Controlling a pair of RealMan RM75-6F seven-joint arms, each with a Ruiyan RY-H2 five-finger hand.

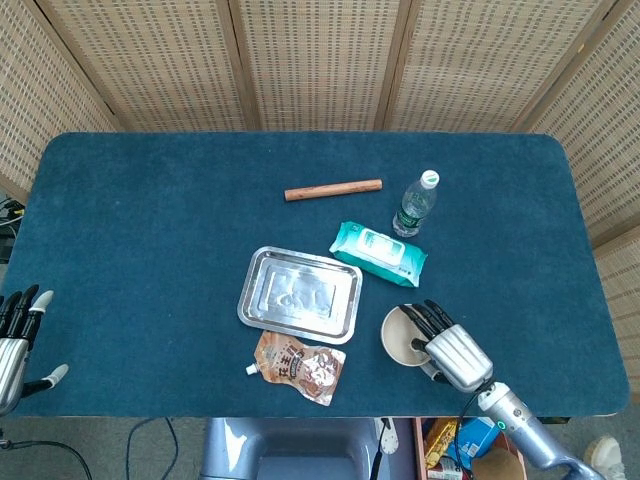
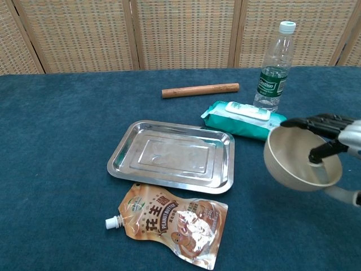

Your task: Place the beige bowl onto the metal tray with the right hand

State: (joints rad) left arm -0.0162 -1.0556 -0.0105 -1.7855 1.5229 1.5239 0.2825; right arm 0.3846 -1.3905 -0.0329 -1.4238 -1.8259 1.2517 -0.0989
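The beige bowl (image 2: 293, 164) (image 1: 399, 334) is lifted off the table and tilted, to the right of the metal tray (image 2: 172, 155) (image 1: 299, 294). My right hand (image 2: 333, 138) (image 1: 447, 348) holds it by the right rim, with fingers over the edge into the bowl and the thumb below. The tray lies flat and bare at the middle of the blue table. My left hand (image 1: 17, 335) rests open at the front left corner, far from everything.
A peanut-butter pouch (image 2: 169, 223) lies just in front of the tray. A teal wipes pack (image 2: 245, 121), a water bottle (image 2: 274, 68) and a wooden stick (image 2: 200, 90) stand behind the tray and bowl.
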